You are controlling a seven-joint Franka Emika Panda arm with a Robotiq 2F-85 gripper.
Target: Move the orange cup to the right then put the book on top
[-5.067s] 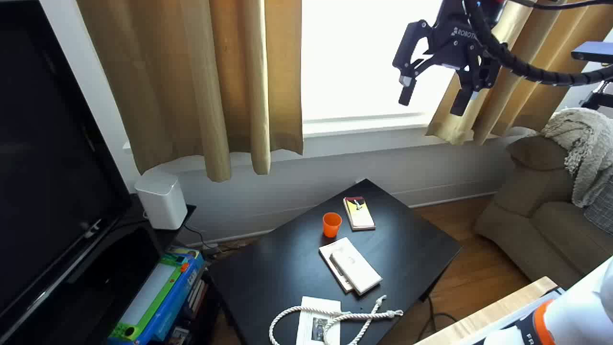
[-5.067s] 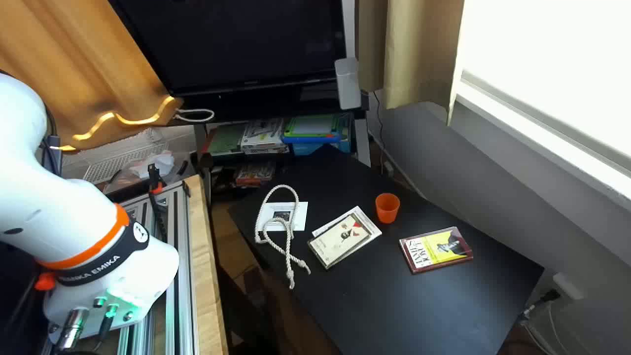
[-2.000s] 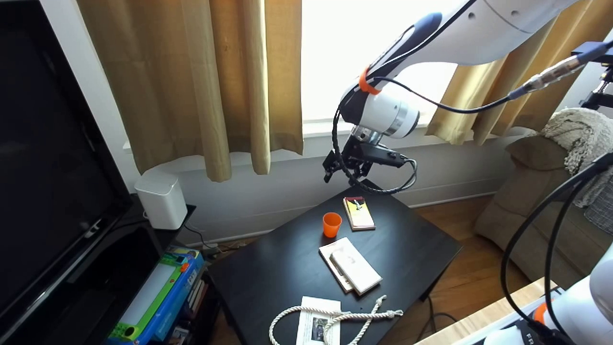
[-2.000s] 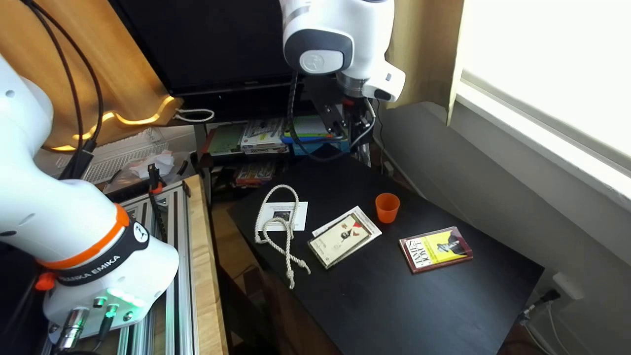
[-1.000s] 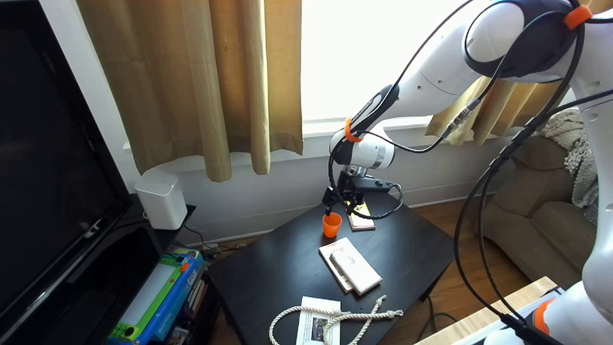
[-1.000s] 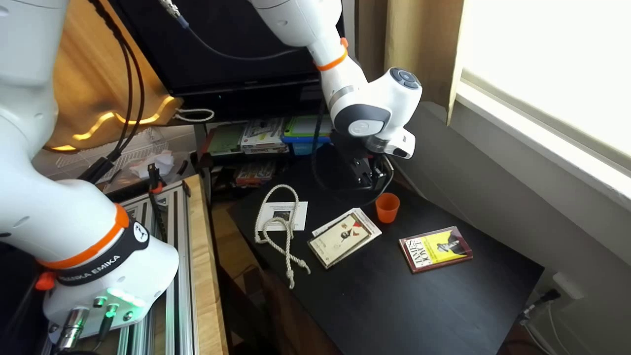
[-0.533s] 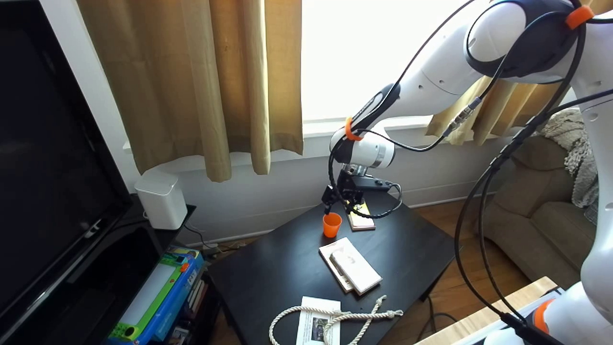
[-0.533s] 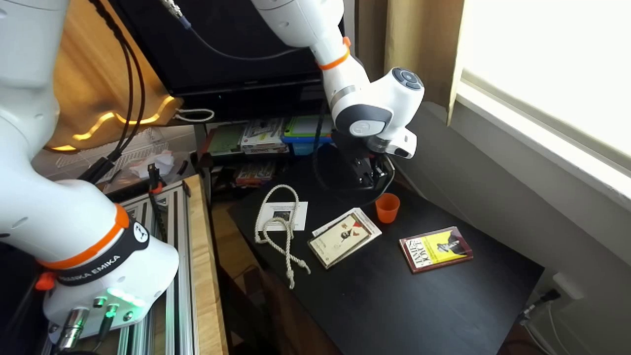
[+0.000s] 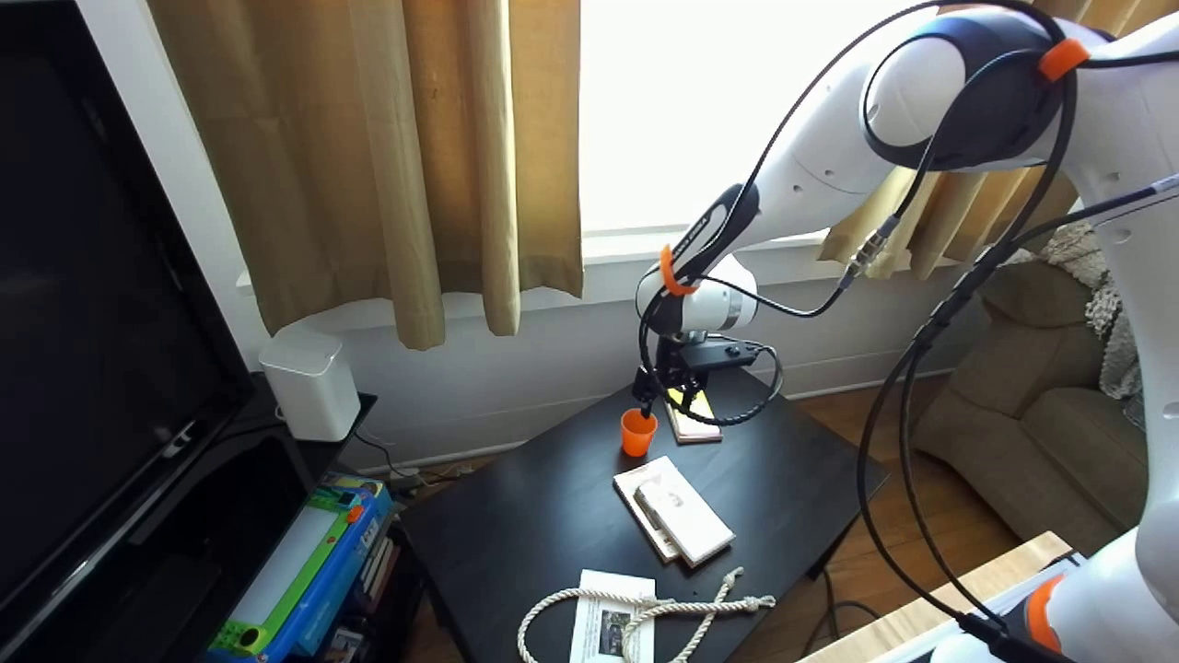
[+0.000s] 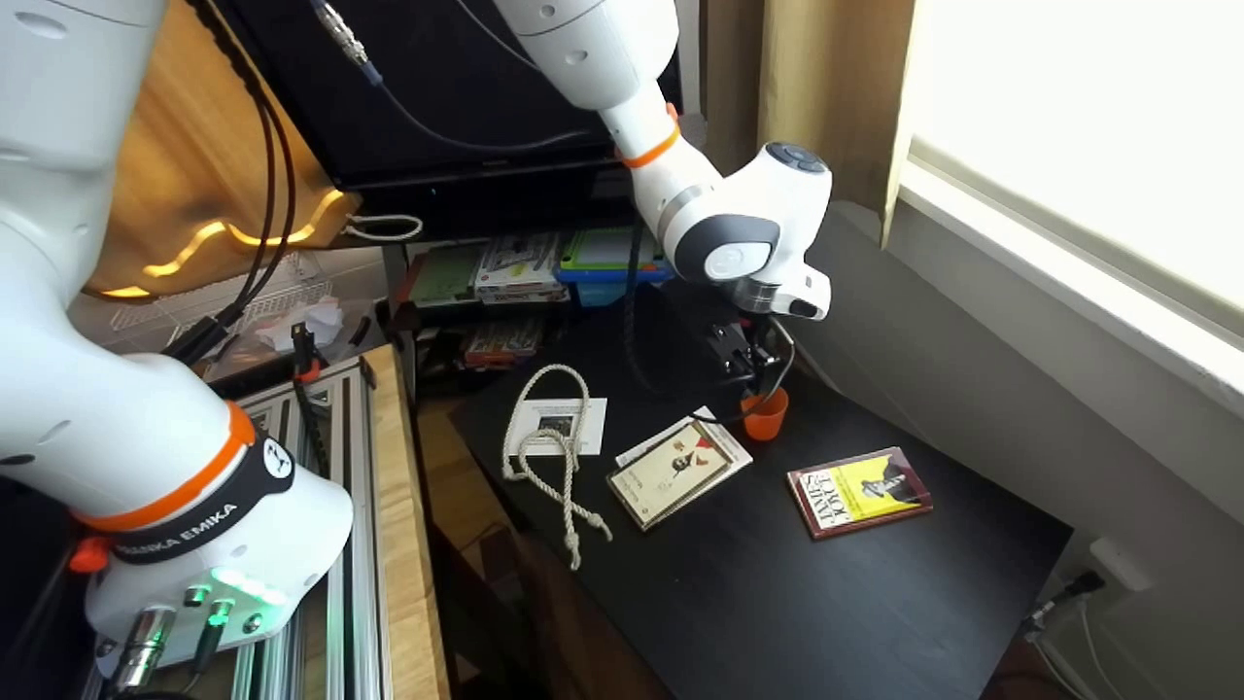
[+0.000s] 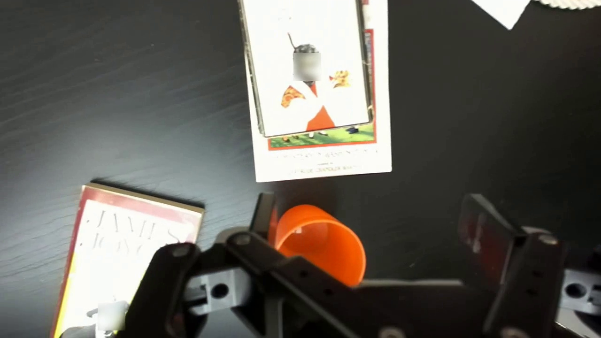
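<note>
Gripper (image 11: 374,224) low over the orange cup (image 11: 325,243), jaws spread wide

The cup's standing upright on the black table (image 10: 826,603), pretty close to the window-side edge. In the wrist view it shows between the fingers (image 11: 265,216), way nearer to one than the other, and there's no telling if that one's touching. The yellow-and-white book (image 10: 860,493) lies flat near the cup, same edge, toward a corner. Further in from that edge there's two stacked books (image 10: 671,476), then a rope (image 9: 737,605) over a white card (image 9: 590,624) nearer the opposite edge.
</note>
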